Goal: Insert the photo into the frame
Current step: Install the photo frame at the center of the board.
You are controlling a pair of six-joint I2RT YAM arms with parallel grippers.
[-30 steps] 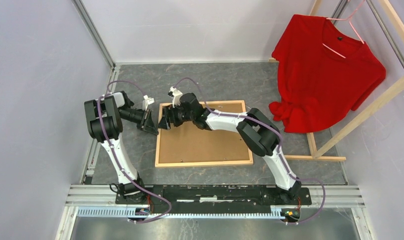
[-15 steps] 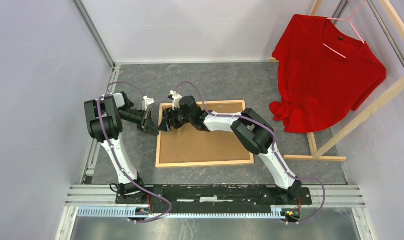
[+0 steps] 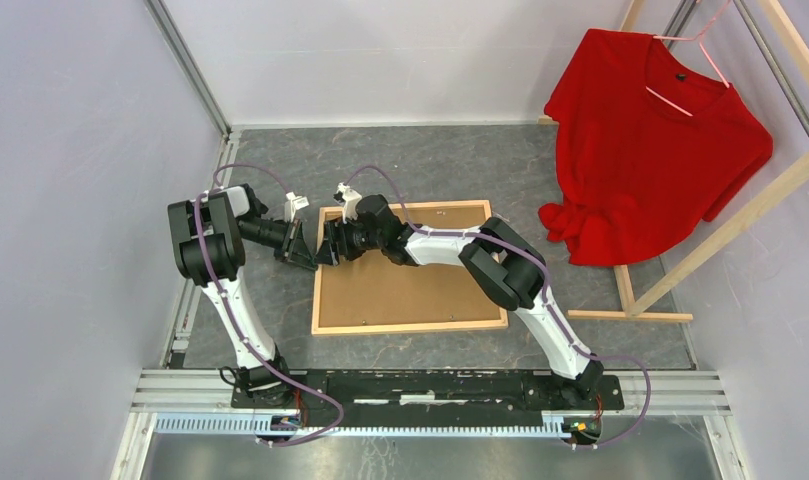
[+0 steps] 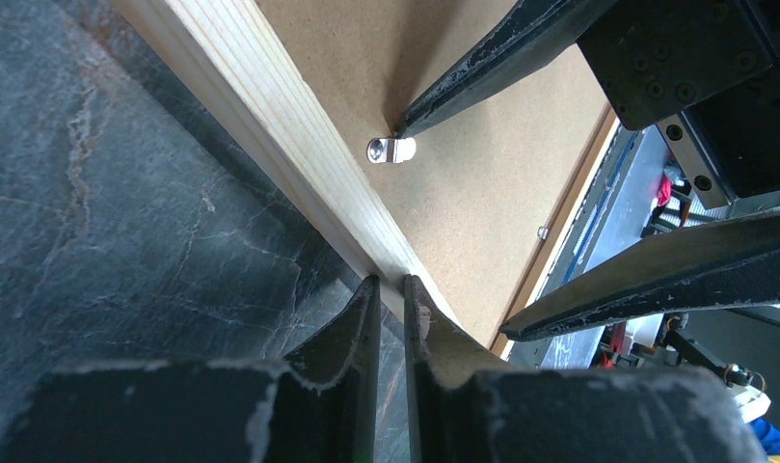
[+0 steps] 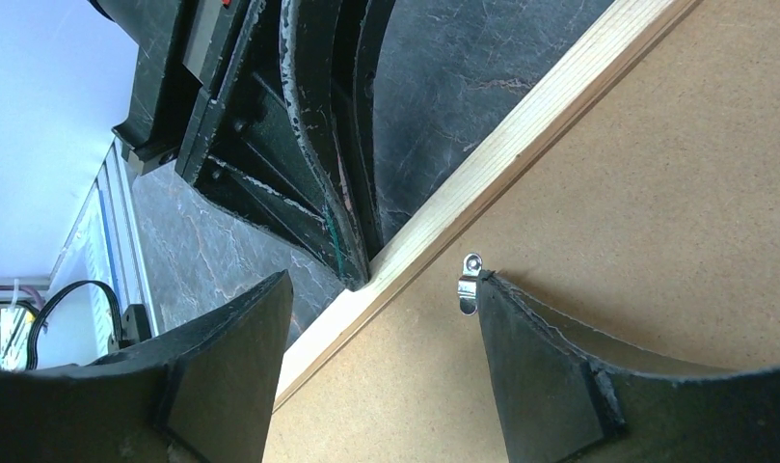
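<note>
The frame (image 3: 410, 325) lies on the table with its brown fibreboard back (image 3: 410, 285) up. The photo is out of view. My left gripper (image 3: 308, 255) sits just outside the frame's left rail (image 4: 270, 106). Its jaws are shut to a thin slit, the frame's edge is between them, and its tips (image 4: 390, 283) rest at the rail's outer edge. My right gripper (image 3: 330, 248) stands open across that same rail (image 5: 521, 135). One finger hangs over the table. The other touches a small metal clip (image 5: 470, 285) on the back board.
A red T-shirt (image 3: 650, 150) hangs on a hanger from a wooden-beam rack (image 3: 740, 215) at the right. Its base beam (image 3: 630, 315) lies close to the frame's right rail. Grey walls close in the left and far sides. An aluminium rail (image 3: 430, 385) carries both arm bases.
My right gripper has come down slightly, over the frame's left rail. The left gripper's jaws have drawn closer together; that arm has barely moved.
</note>
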